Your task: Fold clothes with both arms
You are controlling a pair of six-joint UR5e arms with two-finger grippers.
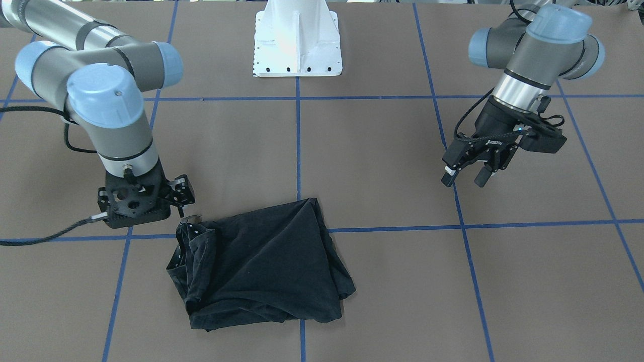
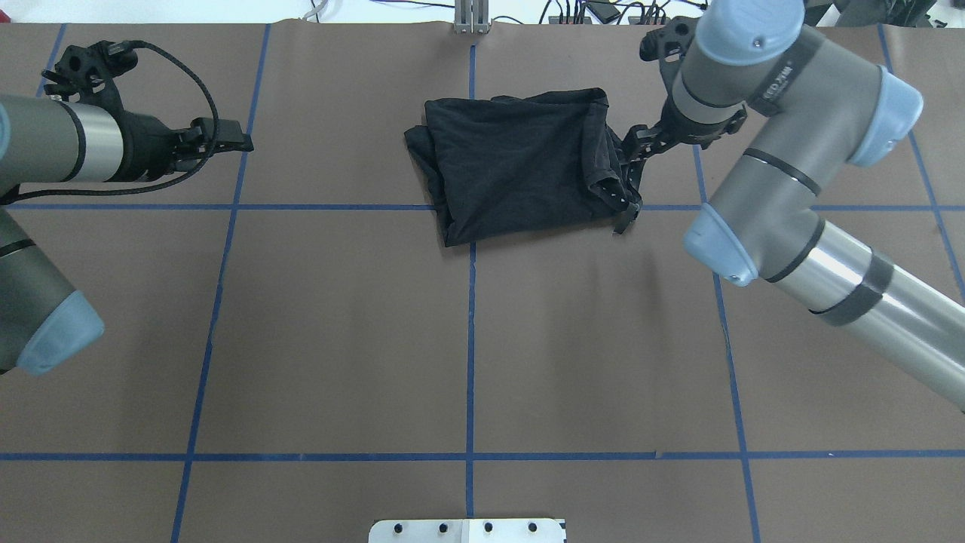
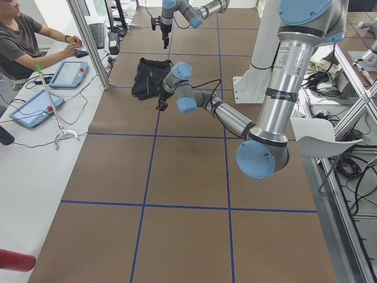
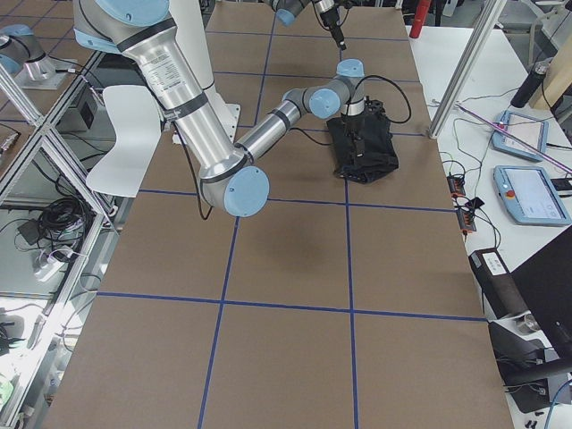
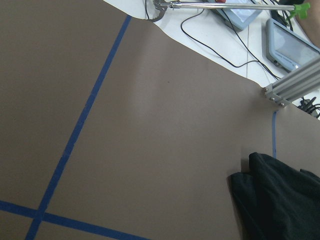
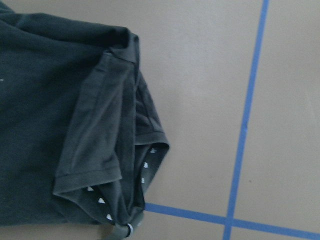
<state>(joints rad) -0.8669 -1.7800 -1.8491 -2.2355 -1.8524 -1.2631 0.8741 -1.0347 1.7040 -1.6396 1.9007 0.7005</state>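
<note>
The black T-shirt [image 1: 266, 261] lies folded into a rough rectangle on the brown table, logo hidden. It also shows in the overhead view [image 2: 520, 162], the left wrist view [image 5: 280, 200] and the right wrist view [image 6: 45, 100]. Its white-dotted neckband [image 6: 145, 167] shows at the folded edge nearest my right arm. My right gripper [image 1: 146, 207] hangs just beside that edge, jaws spread and empty, with one fingertip [image 6: 122, 231] next to the collar. It also shows in the overhead view [image 2: 637, 173]. My left gripper [image 1: 464, 178] is open and empty, raised far from the shirt [image 2: 237, 142].
The white pedestal base [image 1: 297, 45] stands at the robot's side of the table. Blue tape lines [image 2: 471, 339] grid the brown surface. A seated operator [image 3: 23, 41], tablets [image 3: 35, 106] and an aluminium post [image 3: 88, 41] stand along the far side.
</note>
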